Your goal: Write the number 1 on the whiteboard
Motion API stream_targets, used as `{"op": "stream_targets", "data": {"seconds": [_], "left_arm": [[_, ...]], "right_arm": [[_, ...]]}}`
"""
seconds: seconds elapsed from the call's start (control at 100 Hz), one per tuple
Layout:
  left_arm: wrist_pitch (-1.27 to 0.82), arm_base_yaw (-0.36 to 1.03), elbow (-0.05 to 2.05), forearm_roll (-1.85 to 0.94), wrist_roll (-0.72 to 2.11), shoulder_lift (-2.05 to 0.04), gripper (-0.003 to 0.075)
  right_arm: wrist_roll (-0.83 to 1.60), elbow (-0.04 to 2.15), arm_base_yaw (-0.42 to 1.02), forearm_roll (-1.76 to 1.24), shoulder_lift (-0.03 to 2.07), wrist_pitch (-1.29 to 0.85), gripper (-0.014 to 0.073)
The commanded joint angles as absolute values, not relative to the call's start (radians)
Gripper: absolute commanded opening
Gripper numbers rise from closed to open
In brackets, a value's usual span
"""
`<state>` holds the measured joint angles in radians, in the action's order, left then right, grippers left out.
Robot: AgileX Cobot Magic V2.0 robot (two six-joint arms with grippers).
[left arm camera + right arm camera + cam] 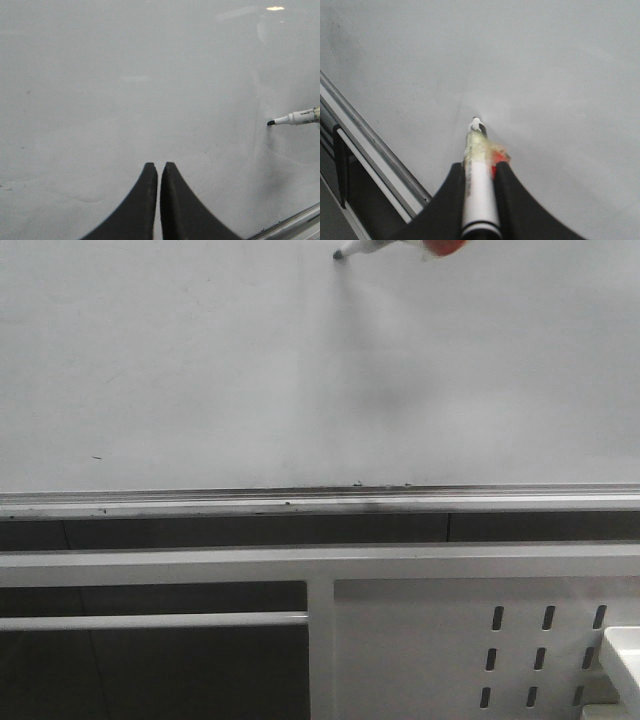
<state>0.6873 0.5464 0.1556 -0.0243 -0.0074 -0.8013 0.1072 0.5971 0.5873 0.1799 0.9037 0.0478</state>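
The whiteboard (200, 360) fills the far part of the front view, glossy and white, with a silver metal ledge (320, 502) along its near edge. No black stroke for the number 1 can be made out on it in any view; the surface carries only a few small dark specks and faint smudges.

The marker pen (362, 248) shows at the far edge of the front view, right of centre, its dark tip pointing left and toward the board. In the left wrist view the pen (296, 118) comes in from the side with its black nib at or just off the board; contact cannot be told. A small dark printed label sits on its white barrel, too small to read. In the right wrist view the pen (479, 175) has a white body, a yellowish tape wrap near the nib and a red blob (496, 159) on one side.

The right gripper (479, 172) is clamped on the pen, its two black fingers (512, 200) pressing the barrel from both sides. The left gripper (158, 170) hangs over bare board well to the left of the pen, its fingers drawn together with only a sliver of gap, holding nothing.

Nearer than the ledge lies a dark gap, then a white metal frame (320, 565) with a panel of slotted holes (545, 655) at the near right.
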Motion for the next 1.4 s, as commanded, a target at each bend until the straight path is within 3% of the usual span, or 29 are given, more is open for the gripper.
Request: {"op": "stream_targets", "data": {"seconds": [0.0, 0.99, 1.13, 1.39], "left_arm": [[0.773, 0.550, 0.183, -0.034, -0.009, -0.805, -0.0020], [0.781, 0.550, 0.183, -0.034, -0.009, -0.805, -0.0020], [0.781, 0.550, 0.183, 0.031, -0.009, -0.805, -0.0020], [0.799, 0.550, 0.185, 0.579, -0.009, -0.805, 0.0000]], "right_arm": [[0.117, 0.632, 0.557, 0.188, 0.898, 0.146, -0.0068], [0.117, 0.629, 0.563, 0.169, 1.064, 0.028, -0.0069], [0.117, 0.629, 0.666, 0.163, 1.020, -0.007, -0.0070], [0.117, 0.687, 0.907, 0.097, 0.955, -0.311, -0.0069]]}}
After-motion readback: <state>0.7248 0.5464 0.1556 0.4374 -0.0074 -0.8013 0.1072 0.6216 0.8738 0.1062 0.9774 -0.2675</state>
